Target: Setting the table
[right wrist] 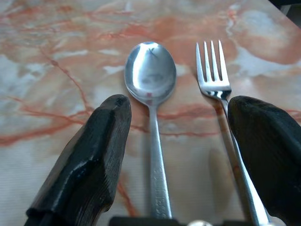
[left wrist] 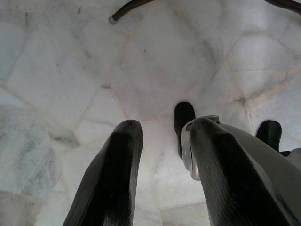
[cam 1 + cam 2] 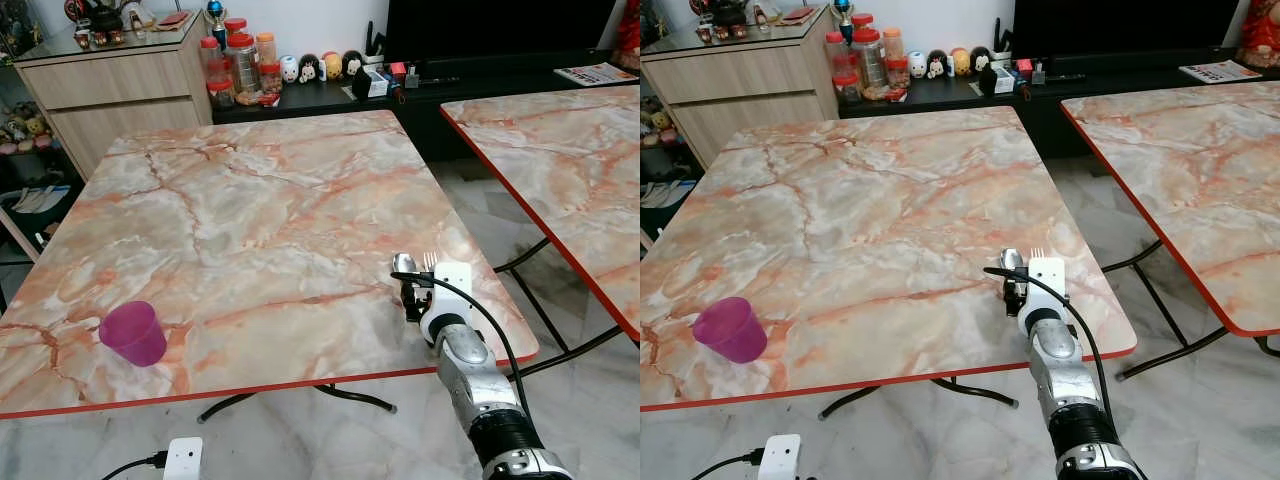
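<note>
Right gripper (image 1: 176, 141): fingers spread, straddling spoon (image 1: 151, 89) and fork (image 1: 221, 103) on marble table (image 3: 250, 220).
Left gripper (image 2: 162, 174): open over floor.
Purple cup (image 3: 133, 333): table's 8 o'clock.

Spoon, fork and cup as I see them on the marble table.

I see a steel spoon (image 1: 150, 80) and steel fork (image 1: 214, 77) lying flat side by side near the table's near right edge, heads pointing far, fork on the right, not touching. A purple plastic cup (image 3: 133, 332) stands upright by the near left edge, well apart from both.
</note>
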`<state>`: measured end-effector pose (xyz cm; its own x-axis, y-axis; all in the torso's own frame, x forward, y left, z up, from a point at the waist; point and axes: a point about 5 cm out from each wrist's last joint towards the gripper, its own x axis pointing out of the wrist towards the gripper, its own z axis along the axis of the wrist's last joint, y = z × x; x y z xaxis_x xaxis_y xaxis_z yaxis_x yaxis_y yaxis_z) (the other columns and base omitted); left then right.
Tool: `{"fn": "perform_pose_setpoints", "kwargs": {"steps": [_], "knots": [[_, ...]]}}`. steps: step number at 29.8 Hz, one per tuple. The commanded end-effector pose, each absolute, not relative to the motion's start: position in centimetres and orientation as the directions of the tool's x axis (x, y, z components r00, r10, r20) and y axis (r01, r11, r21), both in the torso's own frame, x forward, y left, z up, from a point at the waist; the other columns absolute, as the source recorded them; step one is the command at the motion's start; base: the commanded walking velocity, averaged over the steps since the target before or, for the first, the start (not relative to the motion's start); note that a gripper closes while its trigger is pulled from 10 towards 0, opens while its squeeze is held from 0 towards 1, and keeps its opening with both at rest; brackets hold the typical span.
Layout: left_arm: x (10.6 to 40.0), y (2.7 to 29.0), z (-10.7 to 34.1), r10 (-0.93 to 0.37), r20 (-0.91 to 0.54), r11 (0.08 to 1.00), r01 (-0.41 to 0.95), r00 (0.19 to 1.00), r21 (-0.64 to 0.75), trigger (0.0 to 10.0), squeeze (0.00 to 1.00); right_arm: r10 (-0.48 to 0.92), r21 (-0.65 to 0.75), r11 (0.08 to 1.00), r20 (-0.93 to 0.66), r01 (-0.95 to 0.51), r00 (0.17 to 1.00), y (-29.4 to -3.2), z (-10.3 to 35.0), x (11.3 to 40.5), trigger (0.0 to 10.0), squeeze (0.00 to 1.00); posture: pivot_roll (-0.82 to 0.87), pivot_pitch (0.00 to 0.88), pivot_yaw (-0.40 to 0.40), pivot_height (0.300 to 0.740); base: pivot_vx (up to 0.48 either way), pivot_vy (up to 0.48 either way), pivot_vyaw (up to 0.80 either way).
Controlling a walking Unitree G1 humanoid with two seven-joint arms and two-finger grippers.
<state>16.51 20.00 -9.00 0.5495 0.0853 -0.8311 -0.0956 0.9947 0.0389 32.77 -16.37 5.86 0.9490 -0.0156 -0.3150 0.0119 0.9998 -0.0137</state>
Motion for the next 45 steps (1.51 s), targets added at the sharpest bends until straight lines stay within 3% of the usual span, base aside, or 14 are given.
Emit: {"fn": "perform_pose_setpoints", "kwargs": {"steps": [1, 14, 30, 32, 34, 39, 40, 45], "knots": [[16.3, 20.5, -9.1, 0.092, -0.841, 0.995, -0.083, 0.533, 0.056, 10.0, 0.0, -0.009, -0.016, 1.0, -0.317, 0.004, 0.948, -16.4, 6.1, 33.0, 10.0, 0.0, -0.01, 0.0, 0.051, 0.74, 0.0, 0.0, 0.0], [16.2, 20.4, -9.1, 0.09, -0.842, 0.995, -0.083, 0.531, 0.054, 10.0, 0.0, 0.074, -0.011, 0.996, -0.356, -0.084, 0.931, -15.5, 5.8, 33.1, 10.0, 0.0, 0.0, 0.0, 0.038, 0.74, 0.0, 0.0, 0.0], [16.3, 20.2, -9.1, 0.085, -0.843, 0.995, -0.096, 0.532, 0.04, 10.0, 0.0, 0.017, -0.043, 0.998, -0.406, -0.037, 0.914, -16.5, 5.3, 33.2, 10.0, 0.0, 0.0, 0.0, 0.033, 0.74, 0.0, 0.0, 0.0], [16.4, 20.2, -9.1, 0.084, -0.844, 0.994, -0.101, 0.53, 0.035, 10.0, 0.0, 0.034, -0.038, 0.998, -0.434, -0.057, 0.9, -16.4, 4.8, 33.0, 4.3, 0.0, 0.01, 0.0, 0.031, 0.74, 0.0, 0.0, 0.0], [16.3, 20.2, -9.1, 0.086, -0.845, 0.994, -0.106, 0.528, 0.034, 10.0, 0.0, 0.053, -0.035, 0.996, -0.451, -0.077, 0.891, -16.1, 4.5, 32.9, 3.5, 0.0, 0.01, 0.0, 0.03, 0.74, 0.0, 0.0, 0.0], [16.4, 20.2, -9.1, 0.09, -0.844, 0.993, -0.116, 0.528, 0.034, 10.0, 0.0, 0.065, -0.027, 0.996, -0.455, -0.087, 0.888, -15.9, 4.4, 32.9, 2.5, 0.0, 0.02, 0.0, 0.027, 0.74, 0.0, 0.0, 0.0], [16.4, 20.2, -9.1, 0.09, -0.845, 0.993, -0.116, 0.528, 0.034, 10.0, 0.0, 0.069, -0.026, 0.996, -0.455, -0.091, 0.888, -15.8, 4.4, 32.9, 0.0, 0.0, 0.02, 0.0, 0.026, 0.74, 0.0, 0.0, 0.0], [16.3, 20.3, -9.1, 0.094, -0.846, 0.992, -0.123, 0.526, 0.033, 10.0, 0.0, 0.085, -0.02, 0.994, -0.456, -0.106, 0.886, -15.5, 4.3, 32.9, 0.0, 0.0, 0.02, 0.0, 0.024, 0.74, 0.0, 0.0, 0.0]]}}
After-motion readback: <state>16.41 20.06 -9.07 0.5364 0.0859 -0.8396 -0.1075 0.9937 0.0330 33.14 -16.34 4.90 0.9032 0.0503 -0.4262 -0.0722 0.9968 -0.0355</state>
